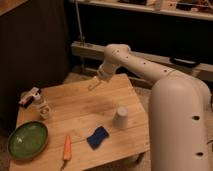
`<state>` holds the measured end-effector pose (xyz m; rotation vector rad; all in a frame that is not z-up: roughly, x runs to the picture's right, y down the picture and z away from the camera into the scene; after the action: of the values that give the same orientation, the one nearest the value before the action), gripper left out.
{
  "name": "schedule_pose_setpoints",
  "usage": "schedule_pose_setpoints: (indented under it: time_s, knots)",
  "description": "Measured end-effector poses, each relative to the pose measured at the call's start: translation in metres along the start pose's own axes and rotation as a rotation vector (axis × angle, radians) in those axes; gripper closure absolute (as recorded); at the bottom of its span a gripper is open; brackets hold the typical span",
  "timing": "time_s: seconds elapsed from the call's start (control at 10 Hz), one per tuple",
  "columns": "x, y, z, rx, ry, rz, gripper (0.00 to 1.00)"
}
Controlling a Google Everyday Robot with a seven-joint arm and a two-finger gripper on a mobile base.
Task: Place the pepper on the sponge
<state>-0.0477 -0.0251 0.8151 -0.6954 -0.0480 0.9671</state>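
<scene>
A pale wooden plank table (85,107) carried everything. A round green bowl (27,140) sat at its near left corner. A slim orange pepper (67,147) lay just right of the bowl, and a dark-blue rectangular sponge (97,137) lay near the pepper without touching it. A small white cup (120,117) stood just beyond the sponge, and a small white bottle (44,107) stood by the left edge. The gripper (93,84) hovered over the far side.

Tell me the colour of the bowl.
The bowl is green, seen in the camera view; the gripper hangs above the table's far side.

view: single, high beside arm (176,107) | faces: down onto table (85,106) | end effector (93,84): over far edge
</scene>
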Motion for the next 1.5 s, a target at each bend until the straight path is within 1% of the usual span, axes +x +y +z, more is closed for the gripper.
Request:
schedule_pose_setpoints:
  time_s: [0.1, 0.2, 0.3, 0.4, 0.5, 0.8, 1.0, 1.1, 1.2, 1.4, 1.5]
  knots:
    - [0.008, 0.021, -0.011, 0.026, 0.013, -0.002, 0.20]
    - [0.019, 0.045, -0.022, 0.039, 0.029, -0.005, 0.20]
    - [0.031, 0.061, -0.027, 0.034, 0.052, -0.006, 0.20]
    - [0.041, 0.071, -0.029, 0.011, 0.065, -0.011, 0.20]
    - [0.049, 0.076, -0.030, -0.012, 0.074, -0.019, 0.20]
    - [0.047, 0.079, -0.030, -0.015, 0.073, -0.025, 0.20]
    - [0.047, 0.078, -0.031, -0.027, 0.087, -0.012, 0.20]
    - [0.044, 0.086, -0.033, -0.037, 0.096, -0.008, 0.20]
    - [0.044, 0.101, -0.038, -0.047, 0.110, 0.004, 0.20]
    - [0.052, 0.132, -0.046, -0.057, 0.139, 0.024, 0.20]
    - [0.057, 0.157, -0.049, -0.065, 0.151, 0.028, 0.20]
